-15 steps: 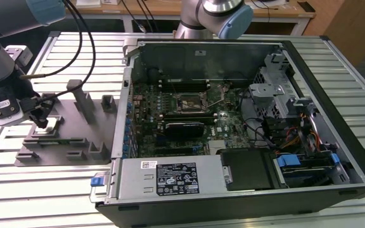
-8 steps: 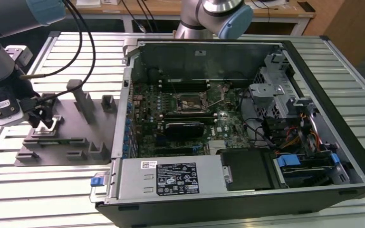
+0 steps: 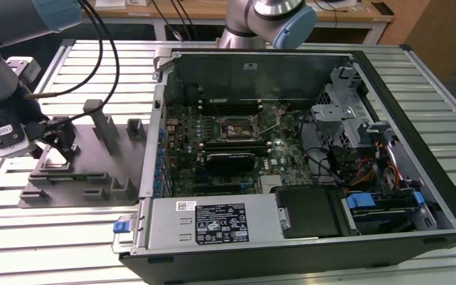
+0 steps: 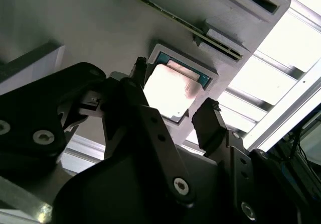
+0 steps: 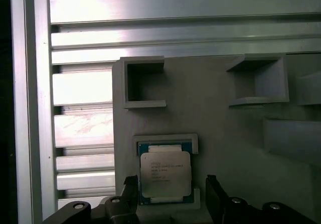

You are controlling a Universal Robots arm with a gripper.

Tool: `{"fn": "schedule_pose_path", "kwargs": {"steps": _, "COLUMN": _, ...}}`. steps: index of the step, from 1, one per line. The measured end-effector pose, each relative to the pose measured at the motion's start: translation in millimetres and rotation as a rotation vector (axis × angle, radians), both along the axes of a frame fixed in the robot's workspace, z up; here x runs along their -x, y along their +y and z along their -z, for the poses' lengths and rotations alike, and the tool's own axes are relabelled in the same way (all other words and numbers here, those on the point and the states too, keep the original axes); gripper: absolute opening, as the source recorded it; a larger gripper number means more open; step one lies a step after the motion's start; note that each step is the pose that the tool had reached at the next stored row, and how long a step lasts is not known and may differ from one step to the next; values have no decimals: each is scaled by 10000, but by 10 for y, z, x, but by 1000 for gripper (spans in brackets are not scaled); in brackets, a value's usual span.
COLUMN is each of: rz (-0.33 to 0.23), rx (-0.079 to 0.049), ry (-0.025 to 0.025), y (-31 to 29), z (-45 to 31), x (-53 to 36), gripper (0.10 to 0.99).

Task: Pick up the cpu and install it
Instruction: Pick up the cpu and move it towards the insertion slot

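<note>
Cpu [image 4: 168, 91] partly behind spread claw [image 4: 173, 83]

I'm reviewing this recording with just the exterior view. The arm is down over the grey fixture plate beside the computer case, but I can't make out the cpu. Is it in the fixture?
Observer: Yes. In the first wrist view the cpu lies flat in a square pocket of the fixture plate, with its metal top facing up.
Operator: Are the jaws on it?
Observer: The gripper has its jaws open, one on each side of the cpu. I cannot tell whether they touch it.
</note>
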State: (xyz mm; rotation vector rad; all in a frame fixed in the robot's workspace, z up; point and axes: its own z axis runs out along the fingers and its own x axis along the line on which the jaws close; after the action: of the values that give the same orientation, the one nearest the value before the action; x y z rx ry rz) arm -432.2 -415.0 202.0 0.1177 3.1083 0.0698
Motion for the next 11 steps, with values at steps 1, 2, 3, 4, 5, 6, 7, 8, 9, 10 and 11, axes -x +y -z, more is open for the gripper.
{"fn": "schedule_pose_path", "kwargs": {"steps": 1, "rz": 0, "rx": 0, "ry": 0, "y": 0, "z": 0, "x": 0, "gripper": 647}}
{"fn": "schedule_pose_path", "kwargs": {"steps": 2, "rz": 0, "rx": 0, "ry": 0, "y": 0, "z": 0, "x": 0, "gripper": 647}}
{"fn": "schedule_pose_path", "kwargs": {"steps": 3, "rz": 0, "rx": 0, "ry": 0, "y": 0, "z": 0, "x": 0, "gripper": 647}}
{"fn": "schedule_pose_path", "kwargs": {"steps": 4, "rz": 0, "rx": 0, "ry": 0, "y": 0, "z": 1, "x": 0, "gripper": 647}}
{"fn": "schedule_pose_path", "kwargs": {"steps": 5, "rz": 0, "rx": 0, "ry": -1, "y": 0, "z": 2, "x": 0, "gripper": 647}}
{"fn": "schedule_pose_path", "kwargs": {"steps": 6, "rz": 0, "rx": 0, "ry": 0, "y": 0, "z": 3, "x": 0, "gripper": 647}}
{"fn": "schedule_pose_path", "kwargs": {"steps": 7, "rz": 0, "rx": 0, "ry": 0, "y": 0, "z": 4, "x": 0, "gripper": 647}}
{"fn": "schedule_pose_path", "kwargs": {"steps": 8, "rz": 0, "rx": 0, "ry": 0, "y": 0, "z": 6, "x": 0, "gripper": 647}}
{"fn": "schedule_pose_path", "kwargs": {"steps": 9, "rz": 0, "rx": 0, "ry": 0, "y": 0, "z": 9, "x": 0, "gripper": 647}}
{"fn": "schedule_pose_path", "kwargs": {"steps": 10, "rz": 0, "rx": 0, "ry": -1, "y": 0, "z": 12, "x": 0, "gripper": 647}}
{"fn": "schedule_pose_path", "kwargs": {"steps": 11, "rz": 0, "rx": -1, "ry": -1, "y": 0, "z": 16, "x": 0, "gripper": 647}}
